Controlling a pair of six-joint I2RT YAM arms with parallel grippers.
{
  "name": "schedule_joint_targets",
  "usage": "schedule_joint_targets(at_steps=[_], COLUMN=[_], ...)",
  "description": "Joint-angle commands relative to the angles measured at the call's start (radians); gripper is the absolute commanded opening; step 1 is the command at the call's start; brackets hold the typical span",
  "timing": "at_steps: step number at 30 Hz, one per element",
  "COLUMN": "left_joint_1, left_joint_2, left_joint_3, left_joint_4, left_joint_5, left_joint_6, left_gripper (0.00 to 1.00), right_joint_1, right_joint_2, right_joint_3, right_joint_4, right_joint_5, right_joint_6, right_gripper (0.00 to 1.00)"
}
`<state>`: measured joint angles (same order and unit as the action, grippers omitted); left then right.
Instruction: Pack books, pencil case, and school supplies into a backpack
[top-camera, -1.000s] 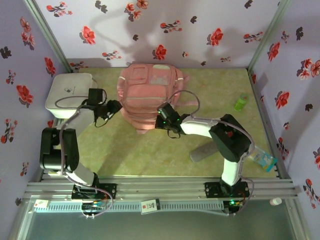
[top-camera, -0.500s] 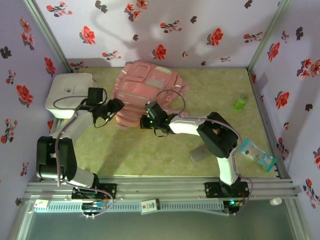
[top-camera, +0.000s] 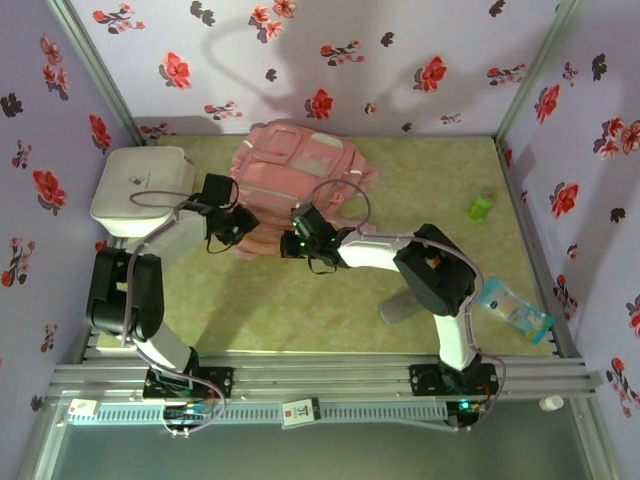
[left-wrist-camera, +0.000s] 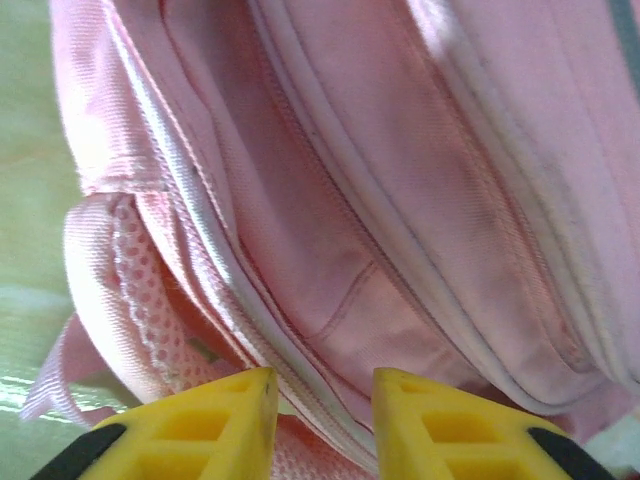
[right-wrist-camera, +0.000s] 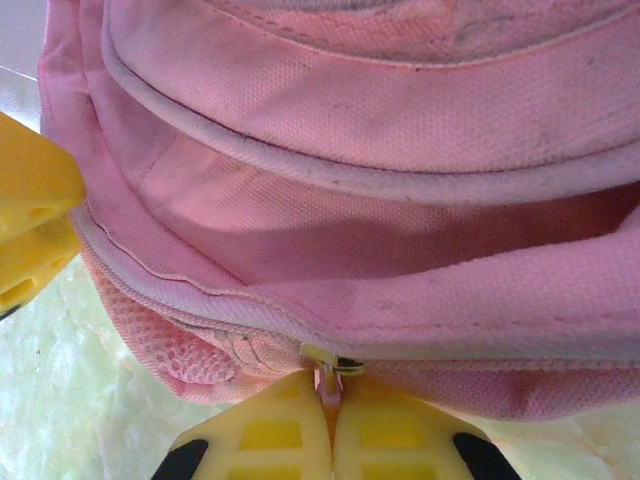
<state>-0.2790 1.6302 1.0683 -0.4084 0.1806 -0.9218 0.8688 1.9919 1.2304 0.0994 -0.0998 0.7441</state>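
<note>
The pink backpack (top-camera: 295, 170) lies at the back of the green mat, its lower edge toward the arms. My right gripper (top-camera: 297, 243) (right-wrist-camera: 330, 395) is shut on the small zipper pull (right-wrist-camera: 327, 375) at that edge, below a gaping pocket. At the bag's lower left corner my left gripper (top-camera: 243, 224) (left-wrist-camera: 325, 385) stands open, its yellow fingers (left-wrist-camera: 240, 405) apart with the white zip seam (left-wrist-camera: 300, 375) running between them. The grey pencil case (top-camera: 400, 305) lies under my right arm. A blue plastic packet (top-camera: 515, 312) lies at the right edge.
A white rounded box (top-camera: 140, 185) stands at the back left, close behind my left arm. A small green object (top-camera: 483, 203) sits at the right by the wall. Flowered walls enclose the mat on three sides. The left finger (right-wrist-camera: 30, 215) shows at the right wrist view's left edge.
The backpack has been dragged and turned to the left by my right gripper. My left gripper has moved right onto the bag's lower corner and its jaws have narrowed.
</note>
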Motion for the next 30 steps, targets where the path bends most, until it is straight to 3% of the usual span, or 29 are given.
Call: schedule_joint_targets(at_steps=[1, 11, 14, 16, 22, 30], left_joint_1=[-0.024, -0.039, -0.039, -0.038, -0.038, -0.038], left_joint_2=[0.04, 0.089, 0.091, 0.085, 0.061, 0.01], left_joint_3=[0.063, 0.075, 0.077, 0.072, 0.068, 0.052], left_joint_4=[-0.11, -0.108, -0.122, -0.122, -0.131, -0.156], left_joint_5=[-0.098, -0.111, -0.152, -0.174, -0.201, -0.167], left_joint_6=[0.003, 0.011, 0.021, 0.024, 0.051, 0.121], left_gripper=[0.27, 0.28, 0.14, 0.1, 0.05, 0.03], right_joint_1=[0.006, 0.006, 0.006, 0.007, -0.029, -0.132], right_joint_2=[-0.023, -0.034, -0.045, -0.061, -0.141, -0.177], right_joint_3=[0.018, 0.014, 0.01, -0.001, -0.08, -0.119], right_joint_4=[-0.027, -0.051, -0.075, -0.096, -0.187, -0.227], right_joint_5=[0.041, 0.064, 0.09, 0.124, 0.256, 0.257], right_joint_6=[0.004, 0.006, 0.008, 0.012, 0.008, -0.023], right_gripper=[0.0, 0.0, 0.0, 0.0, 0.0, 0.0])
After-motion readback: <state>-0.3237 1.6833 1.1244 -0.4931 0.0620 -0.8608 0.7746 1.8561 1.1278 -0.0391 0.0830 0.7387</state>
